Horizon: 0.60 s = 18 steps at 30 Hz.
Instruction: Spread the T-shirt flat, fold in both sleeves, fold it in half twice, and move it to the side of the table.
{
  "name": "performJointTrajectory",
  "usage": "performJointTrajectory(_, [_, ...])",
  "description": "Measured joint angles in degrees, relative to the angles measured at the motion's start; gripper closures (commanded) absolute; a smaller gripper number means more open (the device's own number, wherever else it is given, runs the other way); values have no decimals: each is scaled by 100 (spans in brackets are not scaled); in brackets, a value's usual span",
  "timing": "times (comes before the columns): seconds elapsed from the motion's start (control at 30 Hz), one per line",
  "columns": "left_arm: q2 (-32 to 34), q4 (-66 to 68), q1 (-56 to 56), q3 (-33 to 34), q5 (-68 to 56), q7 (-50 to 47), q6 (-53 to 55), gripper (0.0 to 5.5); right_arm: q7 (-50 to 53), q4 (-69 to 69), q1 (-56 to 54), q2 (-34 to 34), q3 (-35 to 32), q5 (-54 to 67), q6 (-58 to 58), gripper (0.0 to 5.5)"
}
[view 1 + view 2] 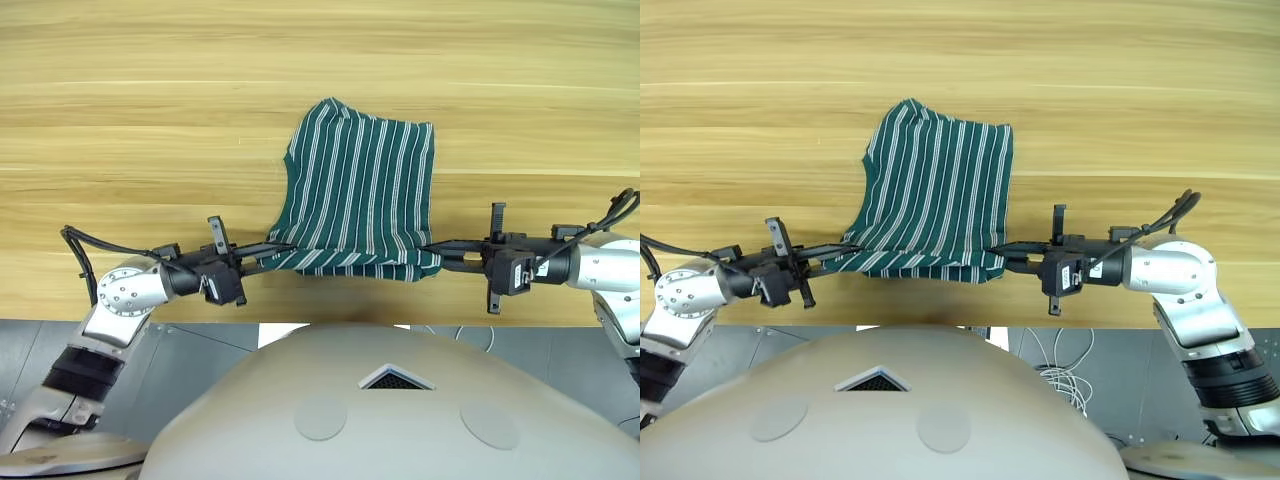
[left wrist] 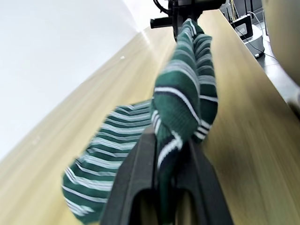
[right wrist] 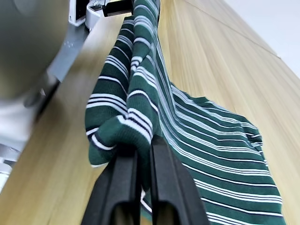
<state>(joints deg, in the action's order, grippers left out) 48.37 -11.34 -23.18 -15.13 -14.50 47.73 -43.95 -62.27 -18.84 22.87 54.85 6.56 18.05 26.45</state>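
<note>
Over the table, left hand and right hand clamp T-shirt by obscured corners.

There is one T-shirt, green with white stripes, and one wooden desk under it. Two end effectors show: the left end effector at the shirt's near left corner, the right end effector at its near right corner. Each has two dark fingers, four in all, closed on the cloth
</note>
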Motion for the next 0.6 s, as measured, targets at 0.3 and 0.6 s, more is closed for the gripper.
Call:
performJointTrajectory(0.3, [-1172,2858,3559,40,-586,1179,1565,550,-1073,1430,-2383,-416,275,739,-1218,542])
performJointTrajectory(0.6, [-2058,6359,5264,-70,576,1883,955,550,-2253,4188,-4532,-1336,389,642,-2076,544])
